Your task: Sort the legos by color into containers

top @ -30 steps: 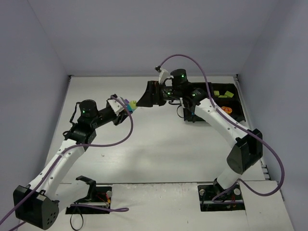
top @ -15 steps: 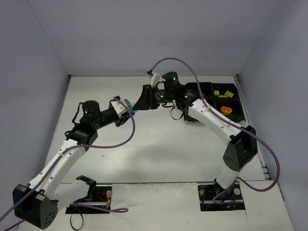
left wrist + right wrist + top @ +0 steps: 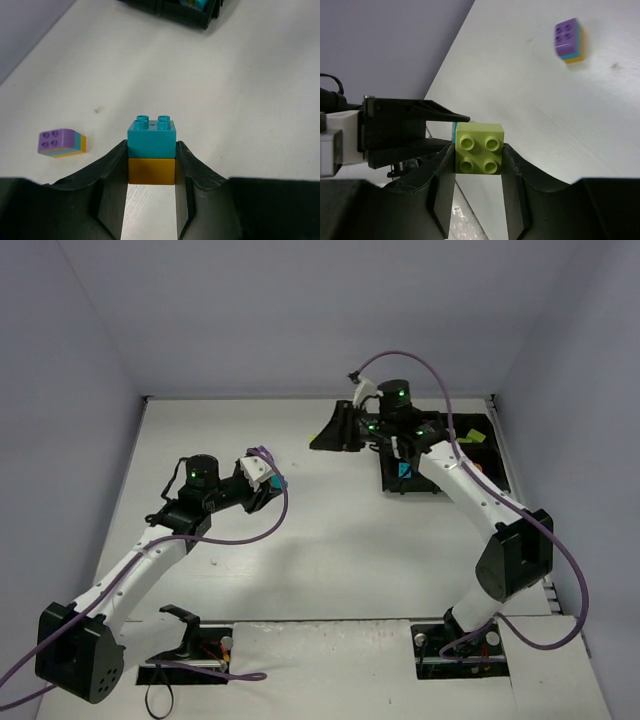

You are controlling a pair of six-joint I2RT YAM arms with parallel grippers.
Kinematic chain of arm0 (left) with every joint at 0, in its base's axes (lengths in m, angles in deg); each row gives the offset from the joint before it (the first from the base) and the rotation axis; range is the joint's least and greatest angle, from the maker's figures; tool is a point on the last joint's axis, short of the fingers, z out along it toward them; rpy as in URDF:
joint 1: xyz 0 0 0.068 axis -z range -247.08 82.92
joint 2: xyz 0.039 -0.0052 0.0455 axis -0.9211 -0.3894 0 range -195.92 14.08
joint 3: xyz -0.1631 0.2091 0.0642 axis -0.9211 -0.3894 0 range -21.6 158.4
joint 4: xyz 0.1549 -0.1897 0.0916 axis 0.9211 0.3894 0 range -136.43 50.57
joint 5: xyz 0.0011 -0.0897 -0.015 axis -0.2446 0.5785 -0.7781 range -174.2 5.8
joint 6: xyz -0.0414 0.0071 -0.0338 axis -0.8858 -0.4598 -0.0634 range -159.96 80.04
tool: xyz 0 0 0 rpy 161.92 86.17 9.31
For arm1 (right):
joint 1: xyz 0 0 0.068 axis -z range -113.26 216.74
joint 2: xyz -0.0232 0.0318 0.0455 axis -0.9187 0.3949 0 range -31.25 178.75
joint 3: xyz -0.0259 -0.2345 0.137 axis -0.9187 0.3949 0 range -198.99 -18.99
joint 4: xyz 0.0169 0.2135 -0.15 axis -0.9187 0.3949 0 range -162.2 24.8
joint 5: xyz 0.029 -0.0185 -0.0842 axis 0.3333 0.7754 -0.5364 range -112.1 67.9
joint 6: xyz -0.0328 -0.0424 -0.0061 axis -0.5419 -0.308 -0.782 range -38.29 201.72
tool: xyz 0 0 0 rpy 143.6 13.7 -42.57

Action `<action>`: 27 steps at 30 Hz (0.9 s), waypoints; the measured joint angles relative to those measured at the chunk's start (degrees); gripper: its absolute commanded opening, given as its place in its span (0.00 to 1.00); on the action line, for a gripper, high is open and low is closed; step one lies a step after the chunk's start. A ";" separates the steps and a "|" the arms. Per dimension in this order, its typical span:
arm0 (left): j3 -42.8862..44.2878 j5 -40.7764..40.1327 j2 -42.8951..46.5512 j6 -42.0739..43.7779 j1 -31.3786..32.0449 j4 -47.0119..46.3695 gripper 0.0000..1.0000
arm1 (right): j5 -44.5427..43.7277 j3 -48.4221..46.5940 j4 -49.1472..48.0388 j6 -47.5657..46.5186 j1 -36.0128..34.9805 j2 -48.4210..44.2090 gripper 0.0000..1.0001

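Observation:
My left gripper (image 3: 151, 152) is shut on a stack of two legos, a cyan brick (image 3: 151, 140) on an orange brick (image 3: 151, 171), held above the table. From above, that gripper (image 3: 270, 482) is left of centre. My right gripper (image 3: 479, 156) is shut on a lime green brick (image 3: 479, 148), studs facing the camera. From above, it (image 3: 326, 438) hangs between the left gripper and the black tray (image 3: 392, 487). A purple, cyan and orange stack (image 3: 61, 142) lies on the table; the right wrist view shows it too (image 3: 569, 40).
The tray holds a cyan brick (image 3: 404, 472) and lime bricks (image 3: 471, 437); its near corner shows in the left wrist view (image 3: 200, 17). The left arm's fingers (image 3: 410, 131) sit close beside the lime brick in the right wrist view. Walls enclose the table on three sides.
The right gripper shut on the lime brick at the tip of the left gripper's stack and pulled back right with it. The left gripper kept the cyan and orange bricks and shifted slightly lower.

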State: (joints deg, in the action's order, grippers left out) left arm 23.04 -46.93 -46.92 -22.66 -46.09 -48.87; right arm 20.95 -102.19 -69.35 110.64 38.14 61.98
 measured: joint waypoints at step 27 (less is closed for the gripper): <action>-8.35 -0.28 9.14 -2.97 -0.11 0.00 0.02 | -44.39 -14.36 9.31 -12.52 35.65 21.18 0.31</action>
State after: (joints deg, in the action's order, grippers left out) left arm 14.69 -47.21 -37.78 -25.63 -46.20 -48.87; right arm -23.44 -116.55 -60.04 98.12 73.79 83.16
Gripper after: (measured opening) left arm 0.301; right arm 0.338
